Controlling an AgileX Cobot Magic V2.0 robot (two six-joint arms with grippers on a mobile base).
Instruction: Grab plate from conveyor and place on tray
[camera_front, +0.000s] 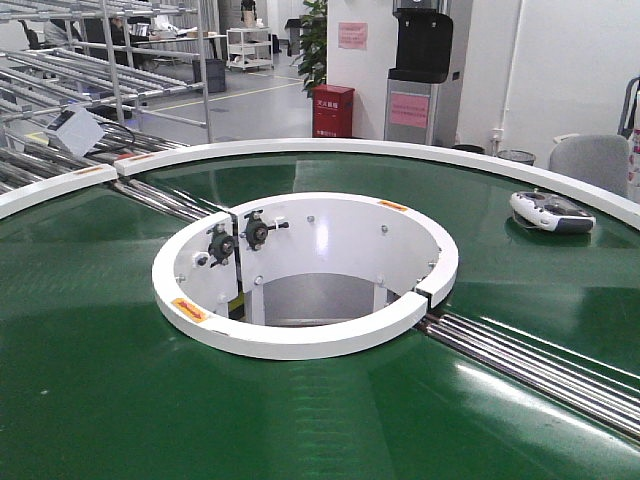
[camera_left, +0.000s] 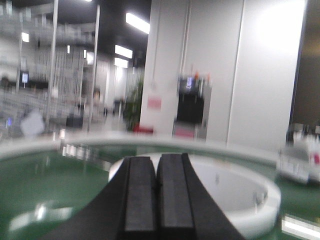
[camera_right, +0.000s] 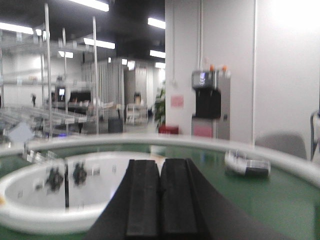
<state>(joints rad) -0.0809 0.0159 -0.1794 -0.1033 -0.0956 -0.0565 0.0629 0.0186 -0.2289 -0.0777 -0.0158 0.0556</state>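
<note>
The conveyor (camera_front: 100, 330) is a dark green ring belt with a white outer rim and a white round central well (camera_front: 305, 270). No plate shows on it, and the tray is out of view. My left gripper (camera_left: 156, 159) hangs above the belt before the well, its black pads pressed together with nothing between them. Over the belt to the right of the well, my right gripper (camera_right: 160, 162) is likewise shut and empty. Neither gripper appears in the front view.
A white and grey handheld remote (camera_front: 552, 211) lies on the belt at the far right, also visible in the right wrist view (camera_right: 247, 164). Steel roller strips (camera_front: 540, 362) cross the belt right of the well. Racks, a red cabinet (camera_front: 333, 110) and a water dispenser (camera_front: 421, 70) stand beyond.
</note>
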